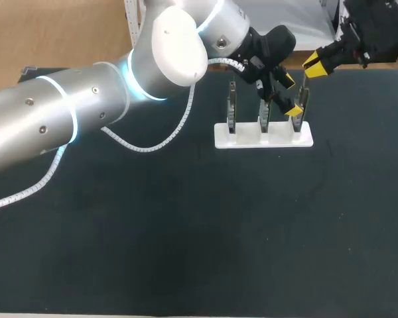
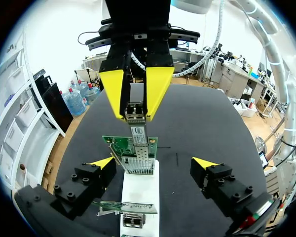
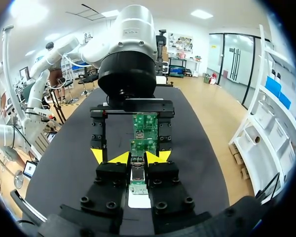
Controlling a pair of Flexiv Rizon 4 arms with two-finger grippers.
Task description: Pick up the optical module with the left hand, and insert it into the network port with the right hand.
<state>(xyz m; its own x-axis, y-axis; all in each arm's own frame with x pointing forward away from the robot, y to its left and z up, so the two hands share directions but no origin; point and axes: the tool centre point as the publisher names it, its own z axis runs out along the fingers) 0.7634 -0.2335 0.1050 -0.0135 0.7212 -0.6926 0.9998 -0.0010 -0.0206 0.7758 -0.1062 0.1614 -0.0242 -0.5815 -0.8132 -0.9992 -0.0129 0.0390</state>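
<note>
The optical module (image 2: 134,117), a small metal plug, is between the yellow fingers of my right gripper (image 2: 135,101), which is shut on it. It sits in the port of a green network card (image 2: 133,150) standing upright on a white stand (image 1: 263,136). My left gripper (image 2: 154,164) is open, its fingers on either side of that card and touching nothing. In the right wrist view my right gripper (image 3: 134,158) holds the module (image 3: 138,174), with the card (image 3: 144,129) straight ahead. From overhead, my left gripper (image 1: 291,96) straddles the rightmost card and my right gripper (image 1: 313,66) is above it.
The stand holds three upright cards in a row; the other two (image 1: 232,106) (image 1: 264,114) stand left of the one being worked on. A second card (image 2: 130,207) shows close under my left gripper. Dark table cloth (image 1: 186,232) spreads in front of the stand.
</note>
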